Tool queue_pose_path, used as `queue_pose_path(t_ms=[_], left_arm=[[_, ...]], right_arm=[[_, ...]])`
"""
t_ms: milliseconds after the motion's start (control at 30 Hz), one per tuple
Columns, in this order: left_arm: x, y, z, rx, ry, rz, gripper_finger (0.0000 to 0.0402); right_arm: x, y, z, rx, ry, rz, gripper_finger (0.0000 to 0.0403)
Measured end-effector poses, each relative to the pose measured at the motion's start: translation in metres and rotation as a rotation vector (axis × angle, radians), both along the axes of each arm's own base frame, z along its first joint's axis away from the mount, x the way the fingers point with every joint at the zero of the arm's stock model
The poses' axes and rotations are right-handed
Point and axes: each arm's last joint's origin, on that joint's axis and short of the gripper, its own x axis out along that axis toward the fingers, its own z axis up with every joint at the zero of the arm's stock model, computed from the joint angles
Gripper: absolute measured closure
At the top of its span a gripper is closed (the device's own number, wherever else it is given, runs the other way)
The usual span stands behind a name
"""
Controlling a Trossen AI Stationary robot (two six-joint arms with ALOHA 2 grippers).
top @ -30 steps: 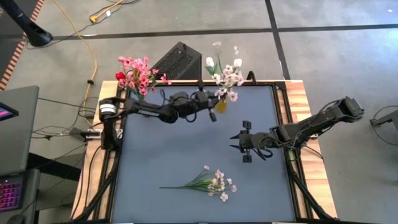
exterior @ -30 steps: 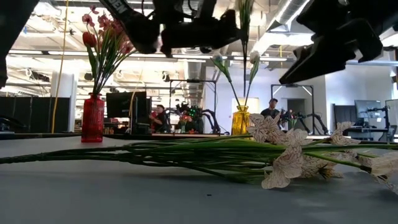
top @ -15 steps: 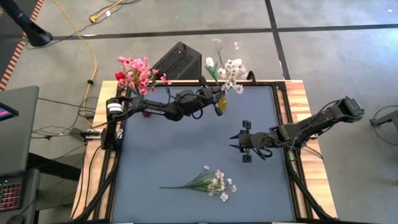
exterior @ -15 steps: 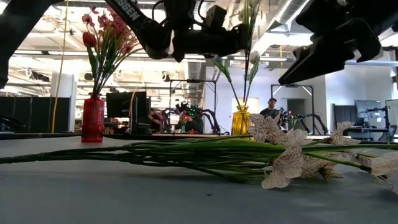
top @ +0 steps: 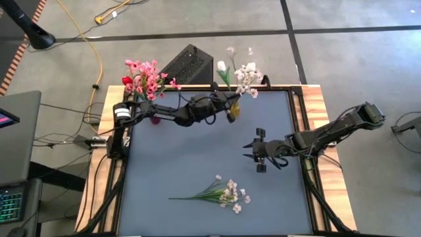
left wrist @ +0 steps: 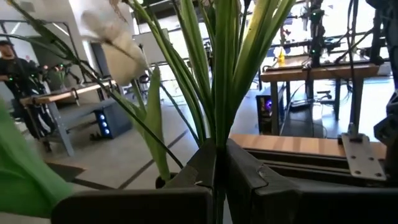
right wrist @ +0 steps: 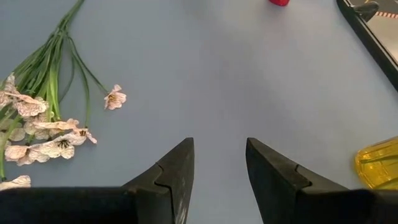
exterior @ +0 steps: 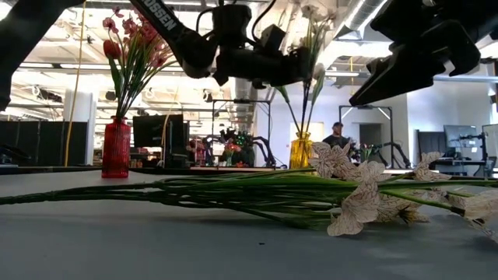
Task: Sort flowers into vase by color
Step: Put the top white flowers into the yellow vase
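Left gripper nearer yellow vase, clenched on one spray; right gripper released.

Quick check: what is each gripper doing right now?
Left gripper: shut on the pale flower spray's stems, over the yellow vase.
Right gripper: open, empty, above the mat.

Bright, even light over the table, shadows soft. Down low, ceiling lights glare and the arms go to silhouette. Near blossoms blur; in the left wrist view the white bud smears.
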Motion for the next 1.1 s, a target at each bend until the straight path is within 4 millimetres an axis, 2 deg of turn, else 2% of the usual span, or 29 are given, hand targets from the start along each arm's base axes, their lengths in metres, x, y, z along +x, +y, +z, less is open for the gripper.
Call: queue_pose_path(t_ms=[233, 500, 633, 900, 1100], left_arm=[[0.000, 0.001, -0.004, -0.015, 0.040, 0.007, 0.0392], [-0.001, 0.003, -0.004, -0.020, 0.037, 0.017, 0.0314], [-0.001, 0.003, -0.007, -0.055, 0.048, 0.017, 0.0291], [-0.001, 0.003, -0.015, -0.117, 0.128, 0.045, 0.0285], [-0.005, -0.001, -0.008, -0.133, 0.211, 0.048, 0.0285]], right_arm=[[0.000, 0.000, 0.000, 0.009, -0.001, -0.006, 0.0233], [0.000, 0.000, 0.000, 0.018, -0.002, -0.011, 0.0233], [0.000, 0.000, 0.000, 0.018, -0.003, -0.011, 0.0233], [0.000, 0.000, 0.000, 0.023, -0.003, -0.013, 0.0233], [0.000, 0.000, 0.000, 0.023, -0.003, -0.014, 0.0233]])
